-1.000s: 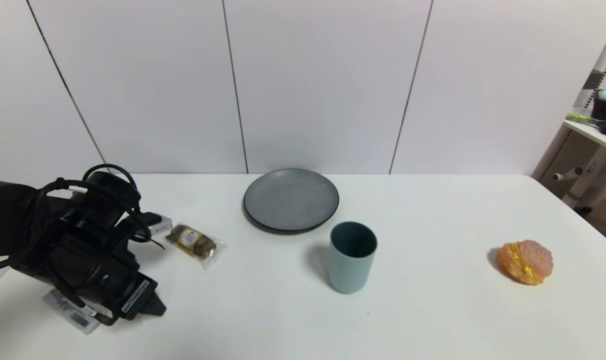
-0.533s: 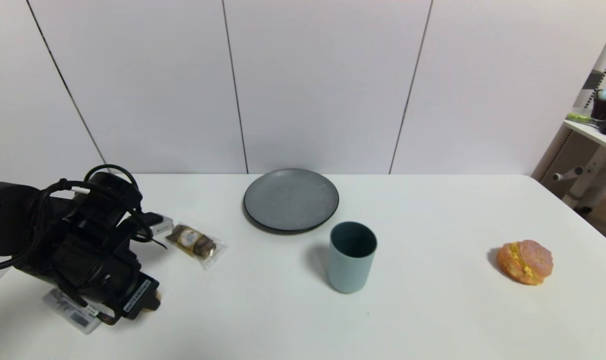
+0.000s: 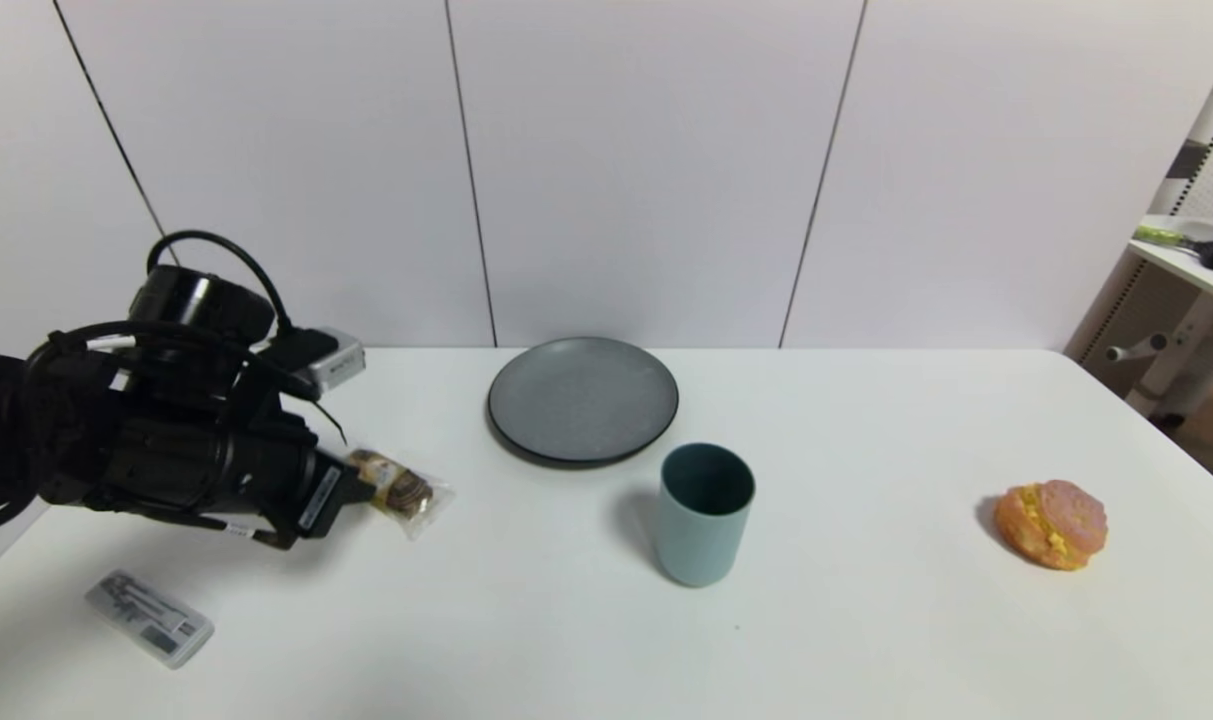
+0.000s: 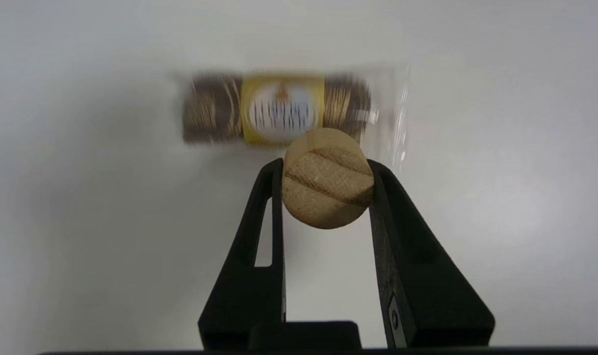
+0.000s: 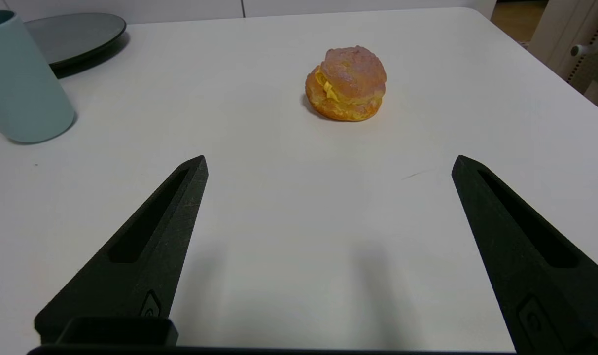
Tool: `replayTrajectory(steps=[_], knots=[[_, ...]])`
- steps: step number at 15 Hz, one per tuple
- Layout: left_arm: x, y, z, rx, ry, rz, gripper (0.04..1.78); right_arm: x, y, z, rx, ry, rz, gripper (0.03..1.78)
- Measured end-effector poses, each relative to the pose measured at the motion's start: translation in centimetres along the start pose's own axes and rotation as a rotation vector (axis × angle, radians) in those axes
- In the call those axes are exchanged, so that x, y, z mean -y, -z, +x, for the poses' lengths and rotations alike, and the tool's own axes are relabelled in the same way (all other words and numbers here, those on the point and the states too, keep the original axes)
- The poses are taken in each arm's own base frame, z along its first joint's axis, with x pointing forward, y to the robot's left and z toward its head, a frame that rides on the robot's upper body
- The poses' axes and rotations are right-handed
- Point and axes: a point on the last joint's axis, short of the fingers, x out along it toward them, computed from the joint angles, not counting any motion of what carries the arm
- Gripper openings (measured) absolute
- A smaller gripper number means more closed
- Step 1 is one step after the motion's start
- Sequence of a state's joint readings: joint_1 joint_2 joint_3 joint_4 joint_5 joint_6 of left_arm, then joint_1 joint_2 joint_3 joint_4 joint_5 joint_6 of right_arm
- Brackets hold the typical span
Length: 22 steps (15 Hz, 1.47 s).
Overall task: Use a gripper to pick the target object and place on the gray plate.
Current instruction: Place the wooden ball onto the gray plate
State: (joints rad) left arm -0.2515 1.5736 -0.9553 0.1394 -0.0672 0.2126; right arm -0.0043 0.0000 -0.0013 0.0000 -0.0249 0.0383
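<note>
My left gripper [image 3: 354, 492] hangs above the table's left side, just left of the clear-wrapped snack [image 3: 403, 487]. In the left wrist view the gripper [image 4: 327, 166] is shut on the small round tan wooden block [image 4: 327, 178] with darker grain stripes, held clear of the table with the snack [image 4: 279, 108] beyond it. In the head view the block is hidden behind the gripper. The gray plate [image 3: 583, 400] sits at the back centre, bare, well right of the gripper. My right gripper [image 5: 328, 162] is open and empty, low over the table near the toy bun [image 5: 347, 84].
A blue-gray cup [image 3: 704, 513] stands just in front and right of the plate. The orange-pink bun [image 3: 1052, 523] lies far right. A white barcode label [image 3: 149, 618] lies at the front left. A side shelf stands off the table's right.
My left gripper closed low at the front left, then rose and swung back toward the snack with the block in it. The barcode label it covered now shows.
</note>
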Motion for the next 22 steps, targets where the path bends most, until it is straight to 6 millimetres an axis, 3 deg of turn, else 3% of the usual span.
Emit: replayTrajectory(steps=[3, 5, 10, 14, 16, 18, 22], knots=[[0.8, -3.4, -0.5, 0.160, 0.018, 0.038, 0.51, 0.0, 0.0, 0.0, 0.000, 0.000, 0.000, 1.71], [1.3, -6.2, 0.2, 0.225, 0.044, 0.065, 0.51, 0.0, 0.0, 0.0, 0.000, 0.000, 0.000, 1.71], [4.0, -12.8, 5.7, 0.305, 0.181, 0.128, 0.51, 0.0, 0.0, 0.0, -0.001, 0.000, 0.000, 1.71], [5.9, -14.0, 11.8, 0.262, 0.280, 0.150, 0.51, 0.0, 0.0, 0.0, 0.000, 0.000, 0.000, 1.71], [6.2, -14.1, 13.4, 0.252, 0.293, 0.147, 0.52, 0.0, 0.0, 0.0, -0.001, 0.000, 0.000, 1.71], [6.3, -14.2, 14.3, 0.236, 0.295, 0.134, 0.81, 0.0, 0.0, 0.0, 0.000, 0.000, 0.000, 1.71], [5.9, -14.2, 14.7, 0.239, 0.288, 0.131, 1.17, 0.0, 0.0, 0.0, 0.000, 0.000, 0.000, 1.71]])
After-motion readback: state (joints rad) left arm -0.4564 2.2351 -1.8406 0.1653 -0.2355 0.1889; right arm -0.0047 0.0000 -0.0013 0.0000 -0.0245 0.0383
